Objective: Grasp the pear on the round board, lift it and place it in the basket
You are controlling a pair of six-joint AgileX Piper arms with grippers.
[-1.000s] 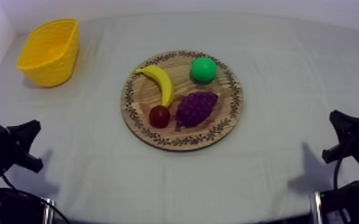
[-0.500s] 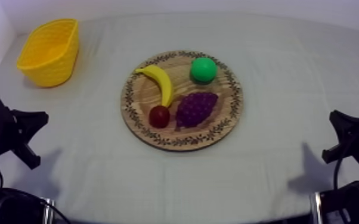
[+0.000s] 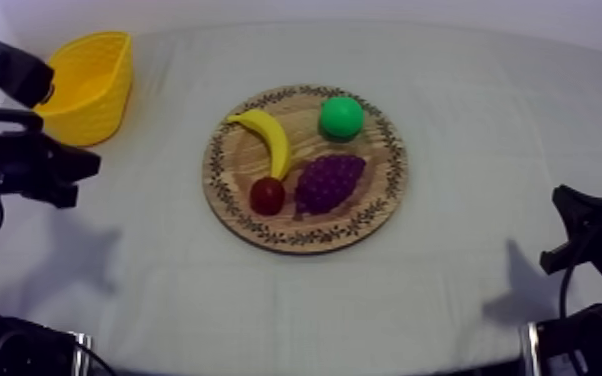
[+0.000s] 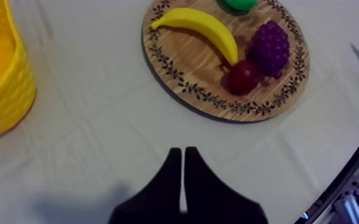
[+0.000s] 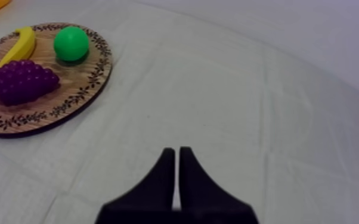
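The pear (image 3: pixel 341 117) sat on the far right part of the wooden board (image 3: pixel 380 176). The yellow basket (image 3: pixel 83 88) stood far left. Near it, the left hand (image 4: pixel 179 150) was closed, holding nothing. The right hand (image 5: pixel 176 149) was closed and empty too.

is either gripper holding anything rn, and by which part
Nothing is held. The left gripper and the right gripper are both shut on nothing. The pear lies on the wooden board, untouched.

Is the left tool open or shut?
Shut: on the left tool the fingers lie together as a narrow wedge, nothing between them.
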